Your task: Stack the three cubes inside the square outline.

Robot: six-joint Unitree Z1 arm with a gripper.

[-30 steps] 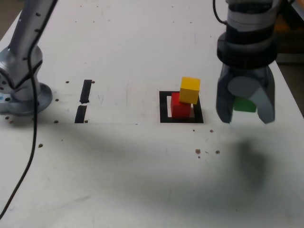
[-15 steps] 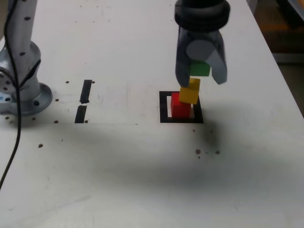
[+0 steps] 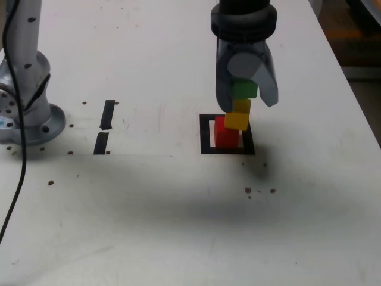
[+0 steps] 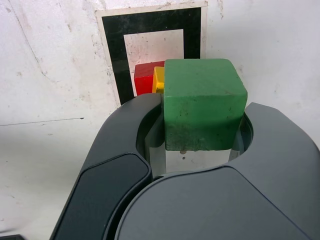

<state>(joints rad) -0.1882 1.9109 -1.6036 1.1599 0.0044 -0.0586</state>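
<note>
Holding the green cube [image 3: 244, 89] in the tool [image 3: 247, 101], just above the yellow cube [image 3: 237, 117]. Sitting on the red cube [image 3: 227, 134], the yellow one, shifted toward the exterior view's right. Resting inside the square outline [image 3: 206, 136] on the counter [image 3: 149, 208], the red one. Lying well apart, toward the exterior view's left, two black tape strips [image 3: 108, 114].

There are three small solid-coloured cubes: one red [image 3: 226, 136], one yellow [image 3: 237, 121], one green [image 4: 204, 105]. There is one square black tape outline [image 3: 205, 136], with two short black tape strips [image 3: 108, 114] at its nine o'clock in the exterior view.
</note>
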